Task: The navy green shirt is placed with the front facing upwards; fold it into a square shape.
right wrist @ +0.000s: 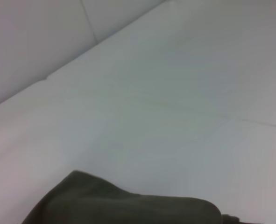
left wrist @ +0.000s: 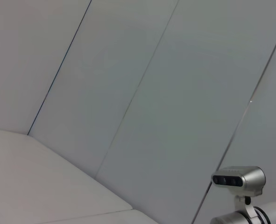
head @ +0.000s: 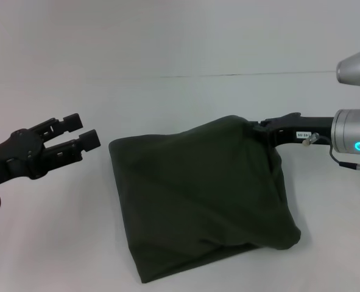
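- Claw on the left arm, the left claw (head: pixel 82 131), hovered off the left edge of the navy green shirt (head: pixel 198 201) with its two fingers apart and nothing between them. It looked clear of the cloth, close by but not touching, so I judged it free of the fold for the moment.
- Shirt itself lay near the middle of the white surface (head: pixel 180 48) as a compact, roughly four-sided bundle, plain green side showing, no lettering visible. Its left and near edges sat flat; its far right corner was drawn up into a peak.
- That raised corner met the right claw (head: pixel 266 125), whose tips were buried in the fabric. It appeared clamped on that corner, which would explain why the cloth rose there instead of lying flat, though the fingers themselves could not be seen.
- Judging from the shape, the fold was well along; the lifted corner still needed laying down to square the bundle off.
- In the right wrist view, only a dark edge of the cloth showed against the pale surface.
- The left wrist view showed wall panels and a small silver camera (left wrist: pixel 238 179) on the right arm.
- Nothing stood in either arm's path around the shirt.
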Controlling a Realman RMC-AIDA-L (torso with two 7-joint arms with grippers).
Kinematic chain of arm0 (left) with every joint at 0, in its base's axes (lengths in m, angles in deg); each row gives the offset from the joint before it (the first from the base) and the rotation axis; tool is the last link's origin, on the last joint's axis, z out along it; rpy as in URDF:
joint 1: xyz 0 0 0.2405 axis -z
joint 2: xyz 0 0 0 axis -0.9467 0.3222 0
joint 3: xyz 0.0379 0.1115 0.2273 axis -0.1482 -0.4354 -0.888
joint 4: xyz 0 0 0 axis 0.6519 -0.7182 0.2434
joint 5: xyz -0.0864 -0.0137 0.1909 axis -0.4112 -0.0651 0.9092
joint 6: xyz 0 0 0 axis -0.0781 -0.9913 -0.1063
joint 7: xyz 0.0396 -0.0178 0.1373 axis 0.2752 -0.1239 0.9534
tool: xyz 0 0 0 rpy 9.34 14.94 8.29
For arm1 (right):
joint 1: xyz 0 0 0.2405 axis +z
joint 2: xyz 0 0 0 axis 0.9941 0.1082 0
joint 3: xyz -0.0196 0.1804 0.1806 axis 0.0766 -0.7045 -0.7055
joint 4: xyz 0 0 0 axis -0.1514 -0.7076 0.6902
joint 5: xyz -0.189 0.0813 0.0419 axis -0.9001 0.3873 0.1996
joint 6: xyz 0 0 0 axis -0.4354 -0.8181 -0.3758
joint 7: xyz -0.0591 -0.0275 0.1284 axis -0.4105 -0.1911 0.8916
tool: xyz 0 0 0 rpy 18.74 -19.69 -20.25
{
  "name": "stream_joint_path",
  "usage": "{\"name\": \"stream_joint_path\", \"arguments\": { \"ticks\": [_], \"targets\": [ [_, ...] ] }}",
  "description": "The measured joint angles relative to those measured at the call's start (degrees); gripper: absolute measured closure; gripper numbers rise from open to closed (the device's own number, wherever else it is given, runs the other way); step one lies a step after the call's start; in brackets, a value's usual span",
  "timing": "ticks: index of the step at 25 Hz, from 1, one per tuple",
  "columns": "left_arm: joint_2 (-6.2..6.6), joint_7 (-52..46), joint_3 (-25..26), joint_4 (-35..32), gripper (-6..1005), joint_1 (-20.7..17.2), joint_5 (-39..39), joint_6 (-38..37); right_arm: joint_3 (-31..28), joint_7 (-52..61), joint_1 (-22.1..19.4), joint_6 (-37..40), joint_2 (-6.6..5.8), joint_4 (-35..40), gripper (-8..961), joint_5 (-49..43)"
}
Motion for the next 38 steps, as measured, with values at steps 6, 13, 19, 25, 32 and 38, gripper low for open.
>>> {"name": "stream_joint_path", "arguments": {
  "ticks": [6, 13, 19, 25, 32, 38],
  "targets": [
    [-0.07, 0.00, 0.00, 0.00, 122, 0.00, 0.00, 0.29, 0.35, 0.17, -0.49, -3.65, -0.14, -0.36, 894, 0.47],
    [-0.13, -0.01, 0.00, 0.00, 122, 0.15, 0.00, 0.44, 0.82, 0.26, -0.05, -6.93, 0.11, -2.20, 892, 0.41],
    [-0.13, -0.21, -0.07, 0.00, 121, 0.17, 0.00, 0.40, 0.71, 0.26, -0.21, -8.00, 0.14, -2.50, 854, 0.63],
    [-0.14, -0.41, -0.43, 0.51, 121, 0.24, 0.00, -0.19, -3.60, -2.18, -2.30, -4.68, 0.04, -1.69, 700, 5.38],
    [0.19, 0.61, -4.42, 1.41, 122, 0.67, 0.77, -0.38, -5.21, -12.65, -6.58, 4.06, -0.20, -1.33, 363, 14.73],
    [-0.34, 7.55, -14.19, 1.52, 121, 1.23, 1.47, 1.63, -5.22, -19.85, -8.99, 8.86, 0.20, -3.61, 103, 17.30]
  ]
}}
